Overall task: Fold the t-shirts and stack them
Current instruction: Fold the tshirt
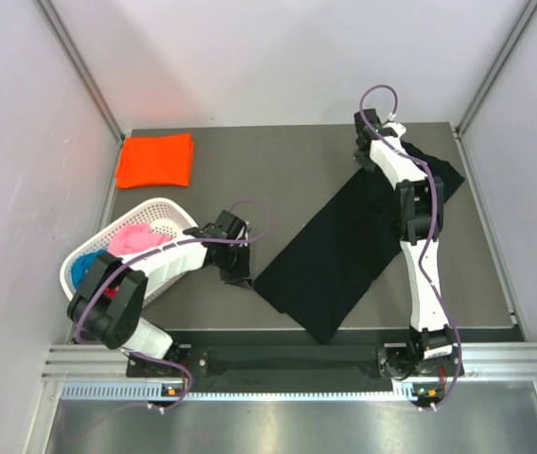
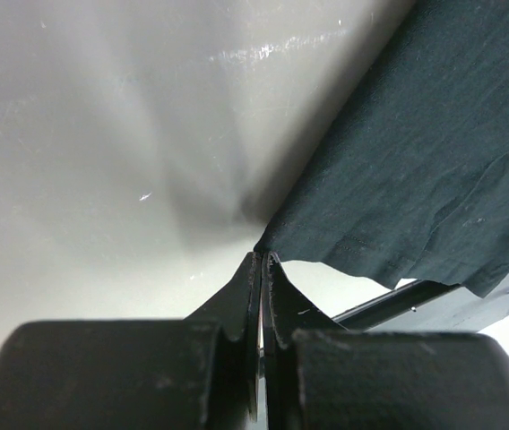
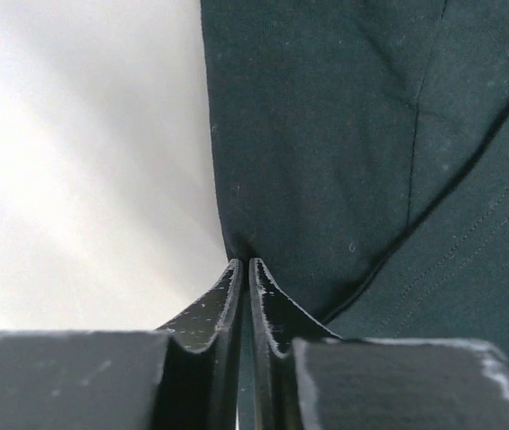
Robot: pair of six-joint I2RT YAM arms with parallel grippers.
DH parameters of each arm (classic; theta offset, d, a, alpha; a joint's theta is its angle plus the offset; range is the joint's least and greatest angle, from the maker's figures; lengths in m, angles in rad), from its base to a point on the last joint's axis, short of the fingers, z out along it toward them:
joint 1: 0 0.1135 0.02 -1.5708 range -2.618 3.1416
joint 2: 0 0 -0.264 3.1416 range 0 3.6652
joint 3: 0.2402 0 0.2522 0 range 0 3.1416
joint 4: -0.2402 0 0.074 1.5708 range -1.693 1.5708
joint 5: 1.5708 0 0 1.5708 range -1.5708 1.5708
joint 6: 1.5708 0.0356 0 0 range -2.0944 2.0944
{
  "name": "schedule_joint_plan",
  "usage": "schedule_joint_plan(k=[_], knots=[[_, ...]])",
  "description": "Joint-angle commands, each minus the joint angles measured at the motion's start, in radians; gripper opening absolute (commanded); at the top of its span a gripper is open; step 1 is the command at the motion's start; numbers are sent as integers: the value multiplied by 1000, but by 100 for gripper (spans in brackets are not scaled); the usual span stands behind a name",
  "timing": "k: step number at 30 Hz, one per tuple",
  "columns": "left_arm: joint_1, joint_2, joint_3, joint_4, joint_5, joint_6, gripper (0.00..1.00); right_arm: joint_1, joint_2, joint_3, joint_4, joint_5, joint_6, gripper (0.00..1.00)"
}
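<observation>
Left claw (image 2: 262,255) is closed down to a sliver, its tips nipping the very corner of the black t-shirt (image 1: 335,260), approx mid-desk and a bit toward the near edge. Right claw (image 3: 243,262) is closed just as tight on a pinch of the same cloth up by the far edge, right of centre. W/ one claw at each end, the shirt lies as a long slanted band from the far right corner toward the middle of the near edge. That looks like the reason for the double hold: pulling apart flattens the cloth and lets both arms carry an edge over together. The left wrist view shows the hem rising off the desk (image 1: 250,170) at the pinch, so that corner is lifted, not just pressed down. The band already looks narrow, prob. doubled lengthwise, tho I can't tell for sure from above. An orange t-shirt (image 1: 157,161) sits as a neat square in the far left corner, well apart from the work area, likely the base of the stack and parked there so it won't get dragged. A basket (image 1: 169,203) near the left edge holds a pink t-shirt (image 1: 136,236) and a blue t-shirt (image 1: 87,265), bunched up and not yet folded, within easy reach of the left arm. So one shirt looks done, one is in hand, and others are waiting.
</observation>
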Motion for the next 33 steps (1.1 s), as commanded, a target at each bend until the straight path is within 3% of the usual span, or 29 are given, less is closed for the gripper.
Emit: schedule_joint_plan(k=[1, 17, 33], knots=[[1, -30, 2, -8, 14, -10, 0, -20, 71, 19, -9, -30, -15, 2], [1, -151, -64, -48, 0, -67, 0, 51, 75, -12, 304, -208, -62, 0], [-7, -312, -182, -40, 67, -170, 0, 159, 101, 25, 387, -258, 6, 0]])
